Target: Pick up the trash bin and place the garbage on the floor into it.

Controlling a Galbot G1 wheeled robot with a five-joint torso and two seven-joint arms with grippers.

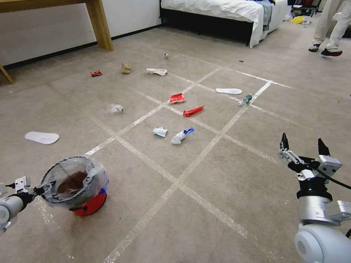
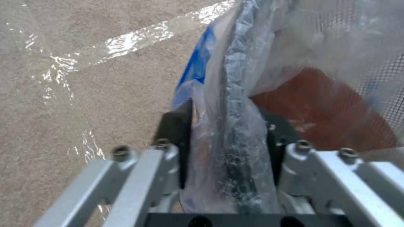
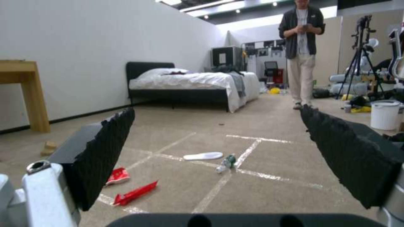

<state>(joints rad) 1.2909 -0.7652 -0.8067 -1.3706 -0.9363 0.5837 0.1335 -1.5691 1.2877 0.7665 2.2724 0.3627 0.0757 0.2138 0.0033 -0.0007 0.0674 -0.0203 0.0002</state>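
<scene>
— While the left gripper (image 1: 43, 190) is clamped on the rim of the bin (image 1: 75, 184), where is the bin?
— It is standing at the near left, on the floor (image 1: 204, 171).
— And the right gripper (image 1: 302, 147)?
— Its fingers are wide apart, holding nothing, at the near right.
— The garbage?
— A tissue (image 1: 181, 136), a red wrapper (image 1: 193, 110) and a bottle (image 1: 245, 99) lie on the floor further ahead, well apart from the bin.
</scene>
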